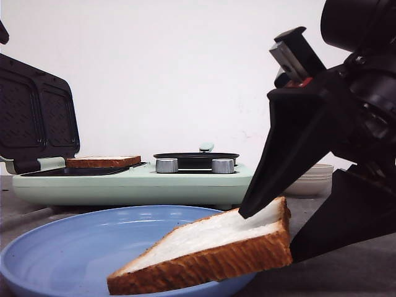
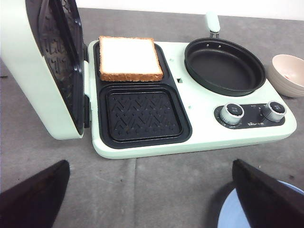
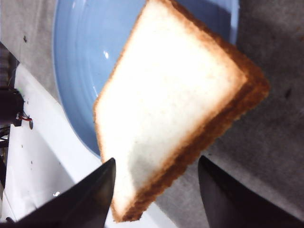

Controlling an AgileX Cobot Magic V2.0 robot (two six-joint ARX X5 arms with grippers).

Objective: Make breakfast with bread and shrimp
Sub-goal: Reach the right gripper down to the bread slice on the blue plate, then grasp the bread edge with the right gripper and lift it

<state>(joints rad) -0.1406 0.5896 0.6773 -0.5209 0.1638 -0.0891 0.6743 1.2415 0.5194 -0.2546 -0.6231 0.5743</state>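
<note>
One slice of bread (image 1: 210, 247) (image 3: 175, 99) is held tilted over the near right rim of the blue plate (image 1: 62, 247) (image 3: 76, 57), its right side raised. My right gripper (image 1: 272, 238) (image 3: 156, 161) grips that slice's corner; one finger rests on its white top, while the other touches the crust. A second slice of bread (image 1: 102, 161) (image 2: 129, 58) lies flat in the far slot of the sandwich maker (image 2: 199, 118). My left gripper (image 2: 151, 166) hangs open over the grey cloth in front of the maker, holding nothing. The shrimp is out of view.
The maker's lid (image 2: 42, 71) (image 1: 34, 117) stands open at the left. Its near grill slot (image 2: 142, 111) is bare. A black frying pan (image 2: 223, 64) (image 1: 195, 158) sits on its right half above two knobs (image 2: 231, 111). A pale bowl (image 2: 289, 73) (image 1: 312, 179) stands to the right.
</note>
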